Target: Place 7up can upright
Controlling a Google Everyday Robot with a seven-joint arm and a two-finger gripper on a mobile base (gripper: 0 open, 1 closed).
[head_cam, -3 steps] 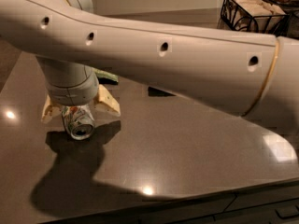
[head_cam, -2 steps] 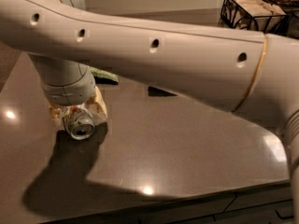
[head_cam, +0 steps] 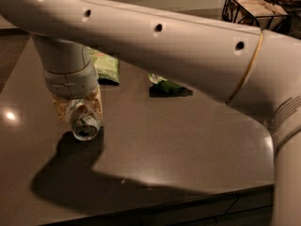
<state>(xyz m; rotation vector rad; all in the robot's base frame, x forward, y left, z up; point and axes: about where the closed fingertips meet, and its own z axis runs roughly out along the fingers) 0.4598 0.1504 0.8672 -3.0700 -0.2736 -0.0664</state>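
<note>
Clamping the can (head_cam: 85, 125) in the gripper (head_cam: 79, 115) at 9 o'clock in the view, with tan fingers (head_cam: 59, 109) clenched against both its sides. Holding it tilted rather than upright, silver end turned toward the camera and down toward 6 o'clock. Hanging low over the table (head_cam: 188, 140), right above a dark shadow (head_cam: 70, 173); cannot tell whether touching the top. Reaching in on the arm (head_cam: 155, 46) from 3 o'clock, across the whole upper view. Hiding part of a green bag (head_cam: 107, 66) just past the wrist (head_cam: 68, 65) at 1 o'clock; well apart from a second bag (head_cam: 167, 84) at 2 o'clock. Far from a wire basket (head_cam: 251, 8) up at the 1 o'clock corner
</note>
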